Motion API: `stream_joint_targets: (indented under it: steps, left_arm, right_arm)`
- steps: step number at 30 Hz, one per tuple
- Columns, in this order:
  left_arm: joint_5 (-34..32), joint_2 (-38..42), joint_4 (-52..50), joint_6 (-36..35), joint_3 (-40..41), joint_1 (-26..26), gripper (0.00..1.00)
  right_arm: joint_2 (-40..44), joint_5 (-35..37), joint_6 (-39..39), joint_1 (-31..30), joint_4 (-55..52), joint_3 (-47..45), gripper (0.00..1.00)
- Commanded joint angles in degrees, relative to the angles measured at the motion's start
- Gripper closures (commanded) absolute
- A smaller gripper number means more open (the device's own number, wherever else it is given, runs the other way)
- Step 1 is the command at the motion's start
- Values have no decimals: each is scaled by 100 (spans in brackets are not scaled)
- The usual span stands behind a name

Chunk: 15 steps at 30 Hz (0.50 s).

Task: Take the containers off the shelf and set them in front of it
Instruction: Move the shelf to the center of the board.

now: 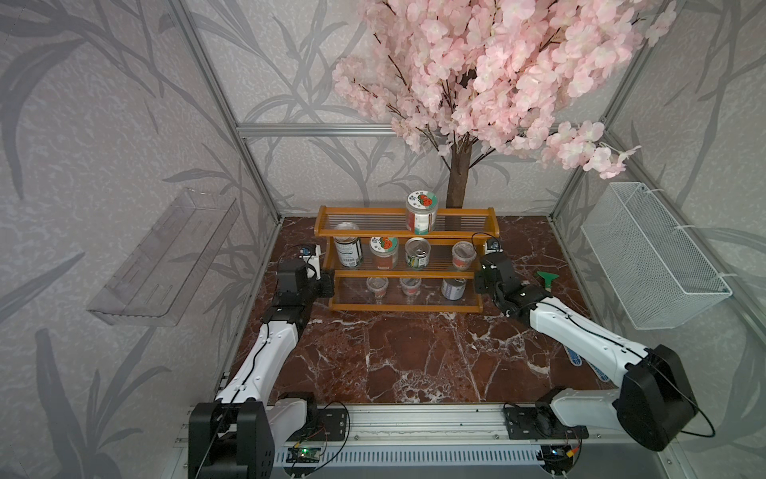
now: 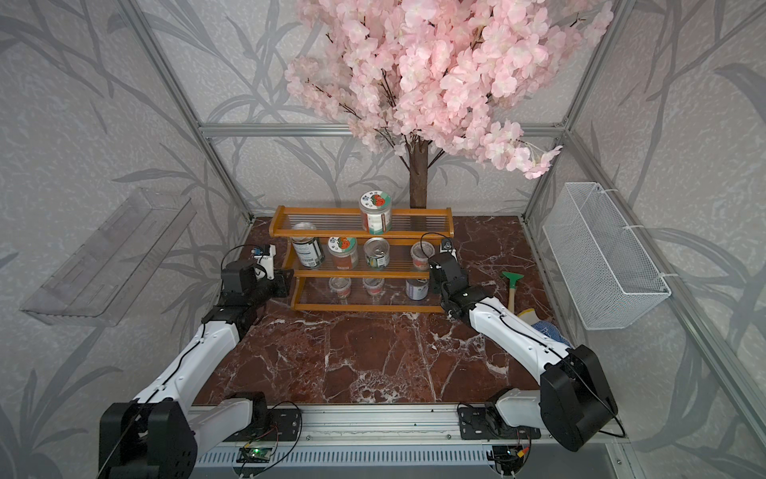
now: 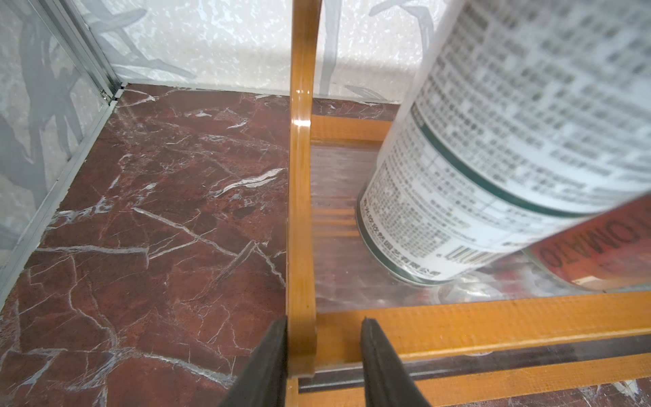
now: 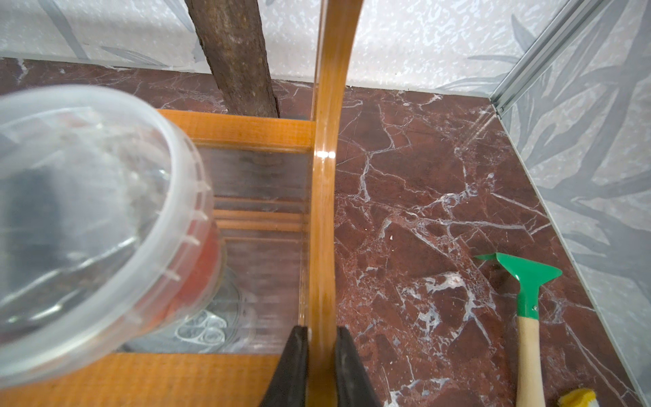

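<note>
The orange-brown shelf point(image 1: 406, 307) point(image 2: 364, 307) stands at the back of the marble floor with all the containers on it. A tomato-lid jar point(image 1: 421, 215) is on the top tier. A tin point(image 1: 348, 251), a jar point(image 1: 383, 251), a tin point(image 1: 417, 252) and a cup point(image 1: 463, 254) are on the middle tier. Two cups point(image 1: 376, 286) point(image 1: 410, 285) and a tin point(image 1: 453, 288) are on the bottom tier. My left gripper point(image 3: 324, 320) straddles the shelf's left side panel point(image 3: 301, 211), open, one finger clear of it. My right gripper point(image 4: 321, 329) is shut on the right side panel point(image 4: 326, 211).
A green scraper with a wooden handle point(image 4: 525, 282) point(image 1: 548, 278) lies right of the shelf. The tree trunk point(image 1: 457, 182) rises behind it. A clear wall tray point(image 1: 166, 261) hangs at the left and a white wire basket point(image 1: 655, 257) at the right.
</note>
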<state>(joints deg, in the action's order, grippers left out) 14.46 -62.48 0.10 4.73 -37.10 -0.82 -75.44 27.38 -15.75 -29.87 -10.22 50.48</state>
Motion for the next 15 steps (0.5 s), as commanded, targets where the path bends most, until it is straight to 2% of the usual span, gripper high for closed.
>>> stream_joint_targets:
  steps: [1,3,6,15]
  left_arm:
    - [460,38,-545,-13,168,179,60]
    - [404,8,-648,-51,86,179,58]
    - [343,14,-612,-4,69,171,55]
    - [207,154,-690,-4,-14,170,35]
  right_arm:
    - [-52,-284,467,-72,108,-21,97]
    - [-24,-285,454,-72,83,-21,96]
    - [26,-219,450,-72,81,-13,88]
    - [320,-24,575,-72,62,44,73]
